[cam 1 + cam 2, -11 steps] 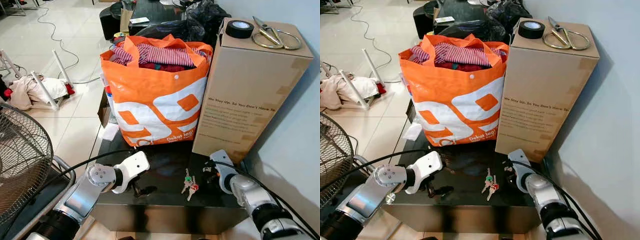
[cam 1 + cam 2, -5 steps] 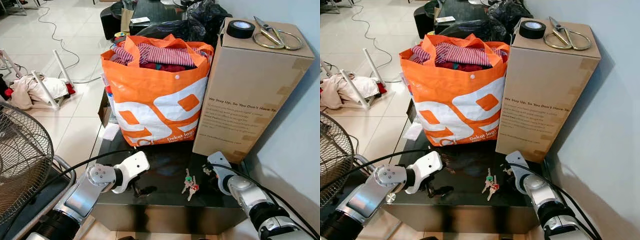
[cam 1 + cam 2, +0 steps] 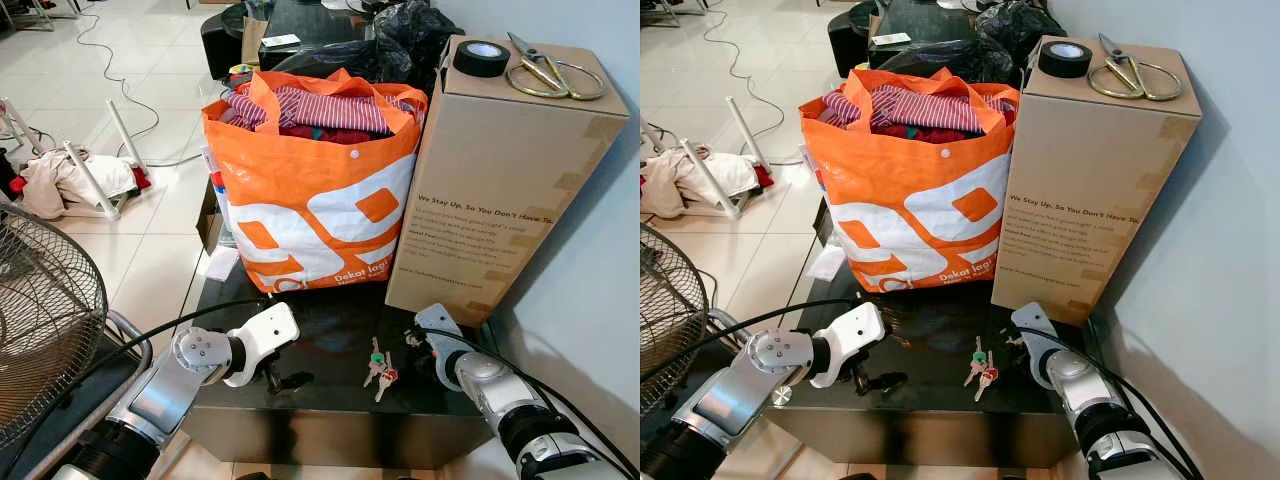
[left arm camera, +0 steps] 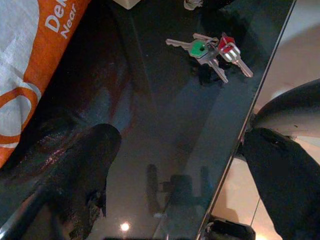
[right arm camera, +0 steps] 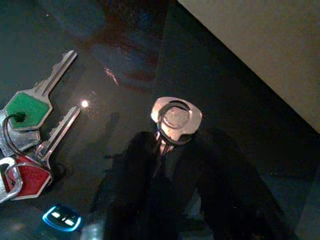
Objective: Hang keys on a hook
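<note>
A bunch of keys (image 3: 379, 364) with one green and one red cap lies flat on the glossy black table (image 3: 330, 395), near its front edge. In the right wrist view the keys (image 5: 30, 135) lie beside my right gripper (image 5: 172, 145). Its fingers (image 5: 135, 170) stand close together on a small silver metal piece (image 5: 176, 117) with a ring, which rests on the table just right of the keys. My left gripper (image 3: 277, 378) hovers low over the table's front left, open and holding nothing. The left wrist view looks across the table at the keys (image 4: 212, 50).
A full orange shopping bag (image 3: 310, 200) and a tall cardboard box (image 3: 490, 190) stand behind the keys. Black tape (image 3: 479, 57) and scissors (image 3: 545, 72) lie on the box. A fan (image 3: 40, 320) stands at the left, and a wall (image 3: 600, 260) runs close on the right.
My right gripper has barely moved beside the small silver piece and the keys. The keys and my left arm have stayed put.
</note>
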Controlling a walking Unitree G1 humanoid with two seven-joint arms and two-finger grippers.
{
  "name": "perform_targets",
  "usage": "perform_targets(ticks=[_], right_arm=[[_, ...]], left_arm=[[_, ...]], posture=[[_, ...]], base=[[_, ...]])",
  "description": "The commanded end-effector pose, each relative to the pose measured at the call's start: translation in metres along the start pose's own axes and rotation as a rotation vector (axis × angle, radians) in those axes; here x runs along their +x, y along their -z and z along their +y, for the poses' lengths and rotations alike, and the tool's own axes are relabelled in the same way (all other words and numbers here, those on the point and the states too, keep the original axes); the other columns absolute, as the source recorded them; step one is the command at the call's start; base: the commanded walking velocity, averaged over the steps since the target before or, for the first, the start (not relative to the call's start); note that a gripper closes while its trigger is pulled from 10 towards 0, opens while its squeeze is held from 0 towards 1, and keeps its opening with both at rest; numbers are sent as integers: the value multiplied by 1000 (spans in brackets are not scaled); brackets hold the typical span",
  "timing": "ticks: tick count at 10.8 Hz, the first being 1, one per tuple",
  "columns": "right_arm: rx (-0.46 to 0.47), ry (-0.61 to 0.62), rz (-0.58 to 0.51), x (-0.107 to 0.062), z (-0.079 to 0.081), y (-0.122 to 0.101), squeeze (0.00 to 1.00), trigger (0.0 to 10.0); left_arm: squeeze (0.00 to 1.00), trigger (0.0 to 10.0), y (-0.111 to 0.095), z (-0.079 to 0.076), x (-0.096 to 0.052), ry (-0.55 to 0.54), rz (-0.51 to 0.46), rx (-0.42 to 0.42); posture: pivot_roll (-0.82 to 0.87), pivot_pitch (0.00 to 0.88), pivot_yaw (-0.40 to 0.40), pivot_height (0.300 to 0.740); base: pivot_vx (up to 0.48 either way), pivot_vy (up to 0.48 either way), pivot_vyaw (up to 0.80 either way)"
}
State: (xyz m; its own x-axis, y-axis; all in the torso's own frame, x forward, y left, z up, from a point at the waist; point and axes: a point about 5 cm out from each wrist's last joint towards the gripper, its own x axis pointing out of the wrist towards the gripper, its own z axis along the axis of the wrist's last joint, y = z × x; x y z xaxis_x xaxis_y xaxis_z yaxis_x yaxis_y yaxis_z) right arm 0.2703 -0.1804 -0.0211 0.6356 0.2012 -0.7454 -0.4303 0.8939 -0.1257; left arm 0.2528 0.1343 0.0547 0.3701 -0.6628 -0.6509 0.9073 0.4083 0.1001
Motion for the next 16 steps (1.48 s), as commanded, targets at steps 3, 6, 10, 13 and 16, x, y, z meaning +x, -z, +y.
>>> perform_targets(ticks=[3, 6, 10, 13, 16], right_arm=[[15, 8, -12, 2, 0, -5, 0, 0], [23, 9, -15, 3, 2, -6, 0, 0], [-53, 8, -24, -3, -9, -5, 1000, 10000], [-61, -19, -38, 0, -2, -12, 1000, 10000], [-90, -17, -31, 4, 6, -16, 1000, 10000]], left_arm=[[0, 10000, -1, 5, -3, -16, -1, 12], [0, 10000, -1, 6, -4, -17, 1, 10], [0, 10000, -1, 5, -4, -18, 0, 8], [0, 10000, -2, 5, -5, -22, -1, 8], [0, 10000, -1, 5, -6, -28, 0, 3]], posture=[[-75, 0, 54, 740], [-75, 0, 57, 740], [-74, 0, 53, 740], [-68, 0, 49, 740], [-58, 0, 43, 740]], base=[[0, 0, 0], [0, 0, 0], [0, 0, 0], [0, 0, 0], [0, 0, 0]])
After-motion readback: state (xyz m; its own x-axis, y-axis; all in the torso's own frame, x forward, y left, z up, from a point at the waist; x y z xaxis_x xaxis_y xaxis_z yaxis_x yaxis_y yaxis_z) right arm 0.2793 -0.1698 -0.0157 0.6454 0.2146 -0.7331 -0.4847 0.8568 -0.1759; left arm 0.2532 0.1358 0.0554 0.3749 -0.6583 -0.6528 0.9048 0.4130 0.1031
